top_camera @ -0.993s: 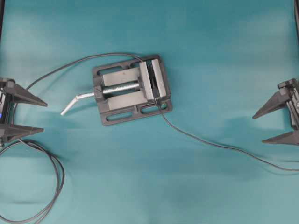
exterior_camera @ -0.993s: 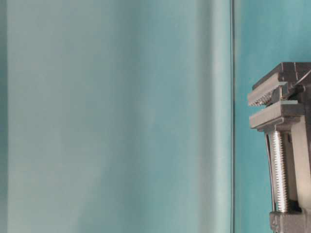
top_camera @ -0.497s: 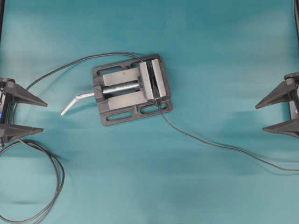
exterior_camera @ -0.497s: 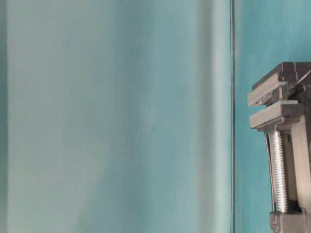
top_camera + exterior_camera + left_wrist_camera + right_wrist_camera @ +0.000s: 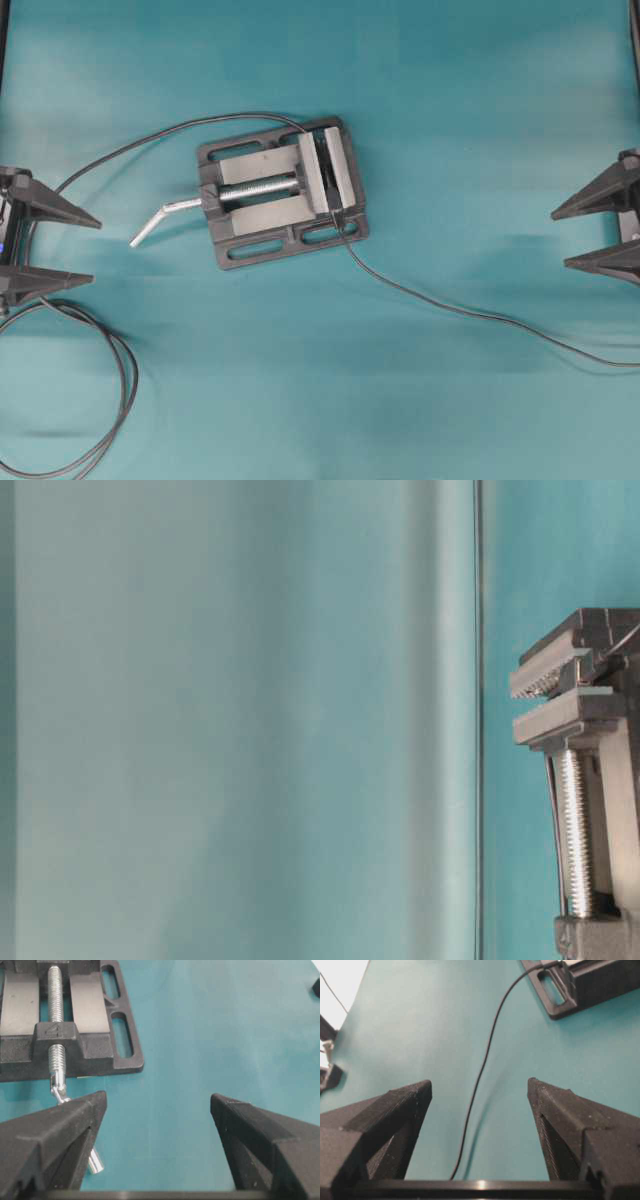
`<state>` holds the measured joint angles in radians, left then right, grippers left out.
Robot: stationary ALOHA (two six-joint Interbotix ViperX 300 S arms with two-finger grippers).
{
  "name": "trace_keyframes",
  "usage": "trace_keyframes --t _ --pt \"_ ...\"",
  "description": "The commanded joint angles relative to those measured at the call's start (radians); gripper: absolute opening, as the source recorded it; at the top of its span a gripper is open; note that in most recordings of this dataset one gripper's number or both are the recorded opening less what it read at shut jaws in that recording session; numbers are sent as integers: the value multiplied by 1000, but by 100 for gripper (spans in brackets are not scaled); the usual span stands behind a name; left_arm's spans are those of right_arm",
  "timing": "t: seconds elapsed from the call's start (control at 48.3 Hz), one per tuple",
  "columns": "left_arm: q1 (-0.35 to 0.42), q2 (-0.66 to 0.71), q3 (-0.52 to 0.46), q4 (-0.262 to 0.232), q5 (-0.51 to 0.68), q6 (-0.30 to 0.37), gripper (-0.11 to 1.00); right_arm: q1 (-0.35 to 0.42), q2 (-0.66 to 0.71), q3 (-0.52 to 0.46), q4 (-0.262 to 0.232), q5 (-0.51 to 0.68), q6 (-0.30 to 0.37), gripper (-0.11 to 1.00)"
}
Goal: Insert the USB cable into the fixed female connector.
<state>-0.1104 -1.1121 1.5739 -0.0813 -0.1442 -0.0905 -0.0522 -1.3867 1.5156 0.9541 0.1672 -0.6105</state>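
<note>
Overhead: left gripper (image 5: pixel 55 248) and right gripper (image 5: pixel 600 232) spread, empty; USB cable (image 5: pixel 470 312) runs from the vise (image 5: pixel 285 190) past the right gripper, plug apparently already at the connector; right wrist: cable lies between the fingers; likely retreat, only verification remaining.

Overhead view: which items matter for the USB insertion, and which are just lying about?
Job:
- USB cable
- fixed female connector, between the vise jaws, hard to make out
- vise holding it
- left gripper and right gripper, both open

Lying about:
- slack loops of the thicker cable
- vise handle
</note>
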Motion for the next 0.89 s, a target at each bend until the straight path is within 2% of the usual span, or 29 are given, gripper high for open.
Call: trace_keyframes --t 0.0,0.207,0.621,0.869 --pt "-3 6 -12 3 -9 -9 100 -3 3 -15 -3 -3 11 82" --pt "-2 6 -12 3 -9 -9 100 -3 3 -15 -8 -3 43 82" --pt "-3 6 -12 3 -9 -9 100 -3 3 -15 -9 -2 43 82" --pt "-3 6 -12 3 -9 -9 100 -3 3 -17 -57 2 41 82"
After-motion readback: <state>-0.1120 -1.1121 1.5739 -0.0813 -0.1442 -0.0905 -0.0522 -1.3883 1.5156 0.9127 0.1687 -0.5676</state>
